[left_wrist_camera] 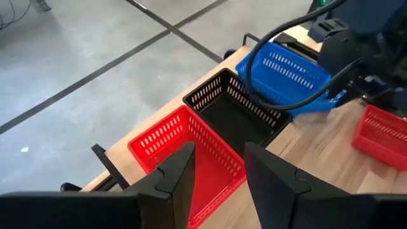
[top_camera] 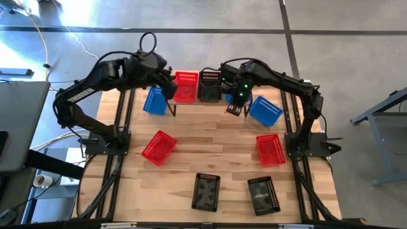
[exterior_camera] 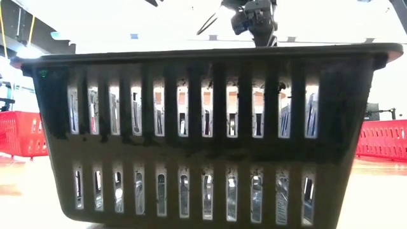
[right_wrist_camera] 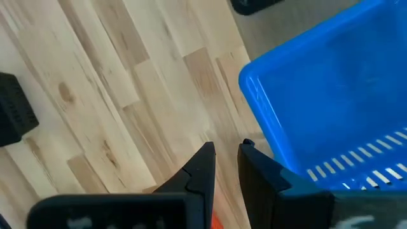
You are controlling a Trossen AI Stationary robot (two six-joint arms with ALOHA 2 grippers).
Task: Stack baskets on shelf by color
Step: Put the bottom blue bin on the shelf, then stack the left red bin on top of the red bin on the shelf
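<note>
The shelf stands at the table's far edge. On it sit a red basket, a black basket and a blue basket, which my right arm mostly hides in the high view. My left gripper hovers open by the red basket's left side. My right gripper points down at the table, its fingers narrowly apart just outside a blue basket's rim. Another blue basket leans by the shelf's left end.
A blue basket lies right of the shelf. Red baskets lie mid-table on the left and right. Two black baskets sit near the front edge; one fills the low view.
</note>
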